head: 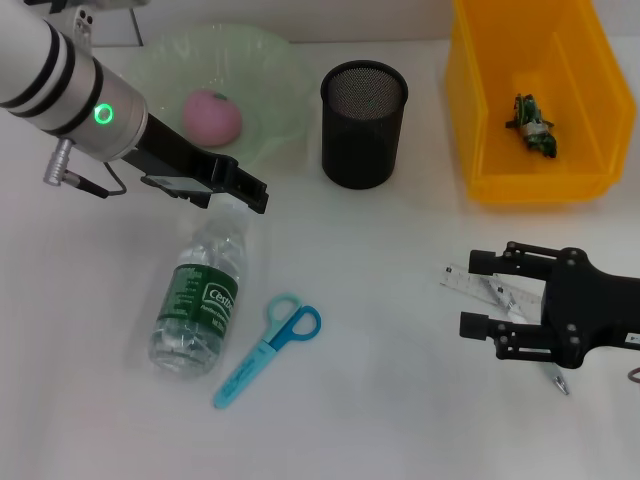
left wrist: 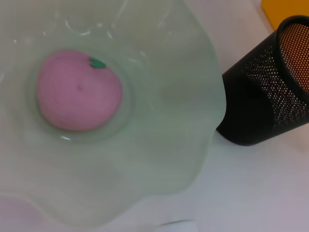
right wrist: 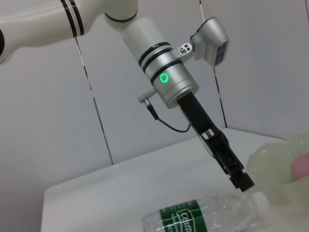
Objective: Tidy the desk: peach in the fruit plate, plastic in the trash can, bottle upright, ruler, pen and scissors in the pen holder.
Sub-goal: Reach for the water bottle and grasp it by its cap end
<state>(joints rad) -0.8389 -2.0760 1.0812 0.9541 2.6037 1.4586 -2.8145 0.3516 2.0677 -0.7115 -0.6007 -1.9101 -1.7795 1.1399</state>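
The left gripper point(head: 255, 197) hangs low over the cap end of the bottle point(head: 197, 303), between the fruit plate and the bottle's body; from here I cannot tell whether its fingers are spread or closed. The bottle lies on its side on the white desk point(head: 400, 400), green label up, its base toward the near left and its neck pointing up toward the gripper. Just behind it, at the far left, sits the pale green fruit plate point(head: 280, 70) with the pink peach point(head: 211, 116) already resting in its hollow.

Right beside the bottle lie the blue scissors point(head: 268, 349), flat on the desk, handles toward the far side and the capped blades pointing near-left. Further back, near the middle, the black mesh pen holder point(head: 364, 124) stands upright, close to the plate's rim but apart from it.

At the far right is the yellow trash can point(head: 470, 110), with a crumpled green piece of plastic point(head: 532, 124) lying inside. In front of it, near the right edge, the right gripper point(head: 480, 292) hovers with its fingers set wide apart over the clear ruler point(head: 482, 287) and a pen point(head: 556, 379), both largely hidden beneath it.
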